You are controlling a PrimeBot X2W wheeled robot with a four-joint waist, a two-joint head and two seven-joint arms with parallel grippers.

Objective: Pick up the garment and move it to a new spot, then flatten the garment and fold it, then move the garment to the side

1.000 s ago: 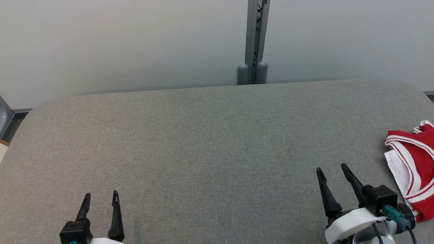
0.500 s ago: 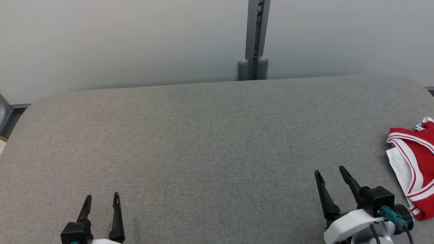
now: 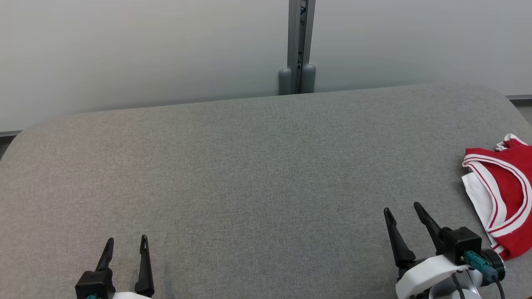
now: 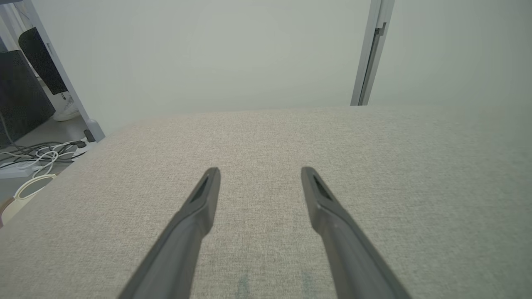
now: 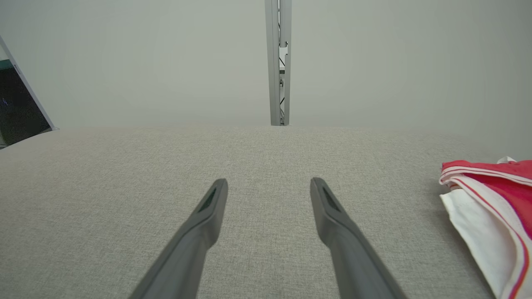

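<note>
The garment (image 3: 505, 195) is red with white stripes and a white part, lying bunched at the right edge of the grey fabric table (image 3: 249, 166); the right wrist view has the garment (image 5: 490, 207) at its right side. My right gripper (image 3: 402, 209) is open and empty, just left of the garment and apart from it. In its own view the right gripper (image 5: 269, 185) hovers over bare fabric. At the table's front left, my left gripper (image 3: 126, 243) stands open with nothing between its fingers, and the left gripper (image 4: 259, 174) looks along bare table.
A pale partition wall with a grey metal post (image 3: 297, 45) stands behind the table's far edge. Beyond the table's left edge, cables (image 4: 37, 155) lie on the floor beside dark equipment (image 4: 20, 95).
The camera has shifted, so the whole picture slid left and slightly up. Neither gripper has opened, shut or taken hold of anything.
</note>
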